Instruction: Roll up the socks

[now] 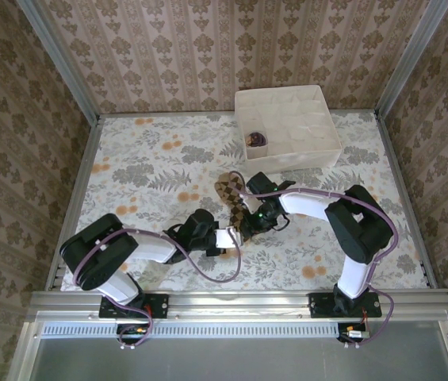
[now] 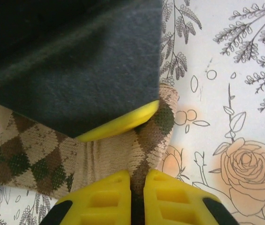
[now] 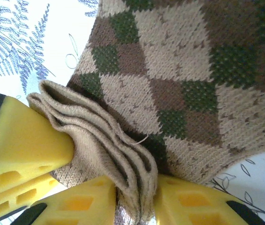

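Wallpaper, damask-patterned, on three sides; table (image 1: 144, 171) under floral cloth, matte and flat. Left gripper (image 2: 137, 180): yellow fingers (image 2: 99, 197) nearly together, nipping ribbed cuff of argyle sock (image 1: 230, 190). Sock at table centre, knitted, tan-brown-green diamonds, partly folded. Right gripper (image 3: 134, 197): opening around layered cuff folds. Further right, white cardboard box (image 1: 333, 131), square cells; purple sock (image 1: 256, 140) balled in a left-edge cell.

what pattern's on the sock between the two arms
Argyle: the sock has tan, brown and dark green diamonds. It shows best in the right wrist view.
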Available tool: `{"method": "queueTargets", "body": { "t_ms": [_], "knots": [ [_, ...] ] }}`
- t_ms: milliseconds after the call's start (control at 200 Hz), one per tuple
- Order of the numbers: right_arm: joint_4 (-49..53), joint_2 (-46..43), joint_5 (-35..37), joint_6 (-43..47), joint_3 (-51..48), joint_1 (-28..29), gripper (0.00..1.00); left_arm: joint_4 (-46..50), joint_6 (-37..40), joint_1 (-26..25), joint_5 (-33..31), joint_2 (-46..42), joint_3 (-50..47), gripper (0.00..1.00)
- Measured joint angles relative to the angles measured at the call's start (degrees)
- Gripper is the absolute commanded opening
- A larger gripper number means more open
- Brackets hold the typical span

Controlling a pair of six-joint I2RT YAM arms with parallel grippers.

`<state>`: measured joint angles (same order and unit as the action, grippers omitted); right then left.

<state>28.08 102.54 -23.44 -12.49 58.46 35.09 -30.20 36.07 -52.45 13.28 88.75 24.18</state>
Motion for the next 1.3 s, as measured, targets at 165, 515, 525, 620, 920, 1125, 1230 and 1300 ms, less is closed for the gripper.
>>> {"method": "queueTargets", "body": {
  "t_ms": [165,515,525,620,920,1125,1230,1300],
  "knots": [
    [0.52,-2.54,0.26,-0.24,-1.66,-0.28,0.42,5.53,-1.33,0.09,2.19,-1.77,1.22,0.05],
    [-11.41,-19.12,-1.88,-7.72,-15.56,-4.72,0.38,17.14,-10.6,1.68,14.16,-2.14,5.66,0.04],
    [-11.82,-19.34,-2.1,-7.85,-15.76,-4.72,0.37,17.4,-10.97,1.84,14.64,-2.14,5.77,0.04],
    [-17.62,-20.98,-5.03,-9.31,-18.34,-4.44,0.37,18.56,-14.47,3.34,19.12,-2.14,6.47,0.02],
    [-28.17,-19.91,-11.56,-10.49,-21.97,-1.38,0.37,21.49,-25.07,10.01,31.61,0.15,10.78,0.03],
    [-30.27,-16.65,-12.5,-10.69,-22.14,-0.74,0.39,24.11,-27.54,10.97,35.39,3.5,12.72,0.03],
    [-30.05,-14.69,-12.63,-10.69,-22.14,-0.7,0.39,24.85,-28.06,11.06,36.52,4.66,12.76,0.03],
    [-29.97,-13.79,-12.61,-10.69,-22.08,-0.68,0.4,25.03,-28.5,11.37,37.03,5.51,12.98,0.03]
  ]
}}
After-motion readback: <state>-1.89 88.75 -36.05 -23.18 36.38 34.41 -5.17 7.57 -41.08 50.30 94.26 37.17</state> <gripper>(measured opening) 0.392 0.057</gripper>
